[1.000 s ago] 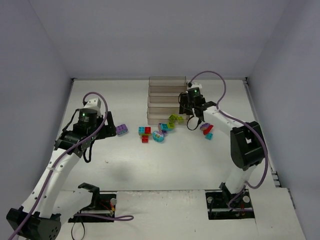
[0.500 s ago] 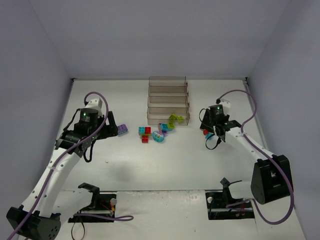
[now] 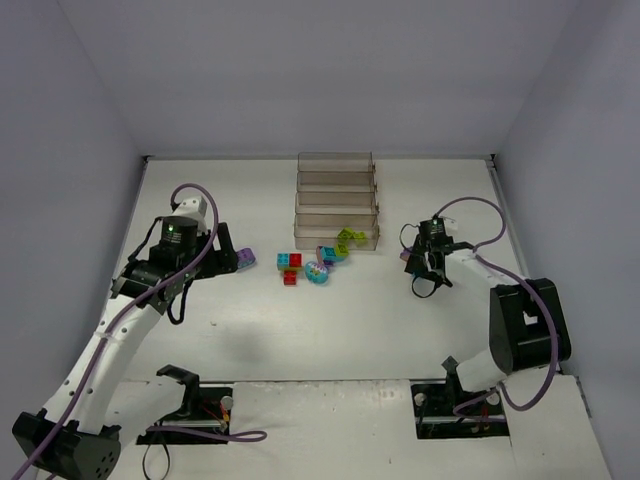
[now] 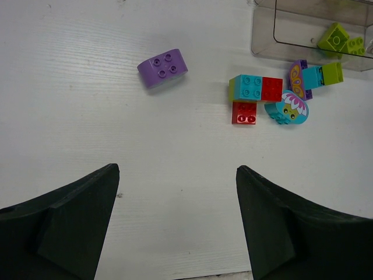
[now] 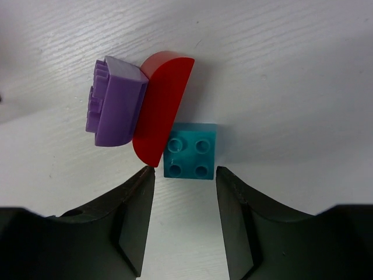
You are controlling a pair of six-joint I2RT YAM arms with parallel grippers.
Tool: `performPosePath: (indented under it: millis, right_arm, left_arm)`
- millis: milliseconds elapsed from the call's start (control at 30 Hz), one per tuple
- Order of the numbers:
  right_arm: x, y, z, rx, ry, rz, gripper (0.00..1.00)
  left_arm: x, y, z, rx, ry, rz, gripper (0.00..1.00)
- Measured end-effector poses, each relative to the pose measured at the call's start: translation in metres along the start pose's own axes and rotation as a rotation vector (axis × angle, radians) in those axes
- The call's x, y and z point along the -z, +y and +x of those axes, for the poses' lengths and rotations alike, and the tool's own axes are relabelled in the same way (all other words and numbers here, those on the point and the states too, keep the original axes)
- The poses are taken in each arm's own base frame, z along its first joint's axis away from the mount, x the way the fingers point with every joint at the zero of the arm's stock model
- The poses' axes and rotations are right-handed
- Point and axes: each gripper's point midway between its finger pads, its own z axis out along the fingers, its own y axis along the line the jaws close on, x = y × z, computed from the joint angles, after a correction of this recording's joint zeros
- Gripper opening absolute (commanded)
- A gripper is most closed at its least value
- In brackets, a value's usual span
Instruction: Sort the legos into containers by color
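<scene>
My right gripper (image 3: 418, 270) is open and empty, low over three loose legos right of the rack. In the right wrist view its fingertips (image 5: 185, 175) flank the near edge of a teal brick (image 5: 190, 150). A red curved brick (image 5: 160, 105) and a purple brick (image 5: 115, 102) lean together beside the teal one. My left gripper (image 3: 226, 262) is open and empty. In its wrist view (image 4: 178, 175) a purple brick (image 4: 163, 67) lies ahead of it on the table. The tiered clear trays (image 3: 336, 200) stand at the back centre. Lime bricks (image 4: 337, 39) lie in the lowest tray (image 4: 291, 29).
A cluster lies in front of the rack: a teal-and-red brick (image 4: 256, 88), a small red brick (image 4: 243, 112), a cyan round piece with a flower (image 4: 287, 109) and a purple-teal-green stack (image 4: 315, 76). White walls close in the table on three sides.
My right arm has swung from the rack's right side forward and down, over the three bricks at the right. The left arm has barely moved.
</scene>
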Motion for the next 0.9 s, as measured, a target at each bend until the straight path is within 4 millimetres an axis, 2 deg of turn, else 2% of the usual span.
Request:
performPosePath:
  millis: [167,233,300,333,400,433,467,567,667,733,833,900]
  right_arm:
    - [-0.009,-0.001,0.008,0.009,0.041,-0.007,0.43]
    - [-0.009,0.001,0.005,0.007,0.038,-0.020,0.42]
    - [-0.011,0.001,0.004,0.009,0.041,-0.023,0.35]
    - [-0.011,0.001,0.003,0.011,0.040,-0.025,0.25]
    - [-0.012,0.001,0.003,0.019,0.040,-0.025,0.13]
    - [-0.011,0.001,0.002,0.017,0.038,-0.026,0.03]
    - [-0.011,0.001,0.002,0.021,0.037,-0.027,0.00]
    - [-0.008,0.001,0.002,0.028,0.036,-0.034,0.00]
    - [0.007,0.005,-0.004,0.033,0.012,-0.063,0.00]
    - [0.024,0.012,-0.012,0.039,-0.031,-0.098,0.00]
    - [0.060,0.037,-0.022,0.081,-0.108,-0.180,0.00]
    - [0.086,0.063,-0.035,0.118,-0.168,-0.254,0.00]
  left_arm:
    - [0.001,0.000,0.000,0.000,-0.002,0.001,0.75]
    - [0.001,0.000,-0.001,0.000,-0.005,0.002,0.75]
    - [0.002,0.000,-0.001,0.001,-0.009,0.004,0.75]
    - [0.003,0.000,-0.001,0.001,-0.011,0.005,0.75]
    - [0.004,0.000,-0.001,0.002,-0.014,0.006,0.75]
    - [0.004,0.000,-0.001,0.002,-0.014,0.006,0.75]
    - [0.004,0.000,-0.001,0.002,-0.015,0.006,0.75]
    - [0.005,-0.001,-0.001,0.000,-0.017,0.010,0.75]
    - [0.006,-0.001,-0.001,-0.001,-0.019,0.012,0.75]
    - [0.006,-0.001,-0.001,0.000,-0.021,0.012,0.75]
    - [0.006,-0.001,-0.001,0.000,-0.021,0.012,0.75]
    - [0.006,-0.001,-0.001,-0.001,-0.019,0.011,0.75]
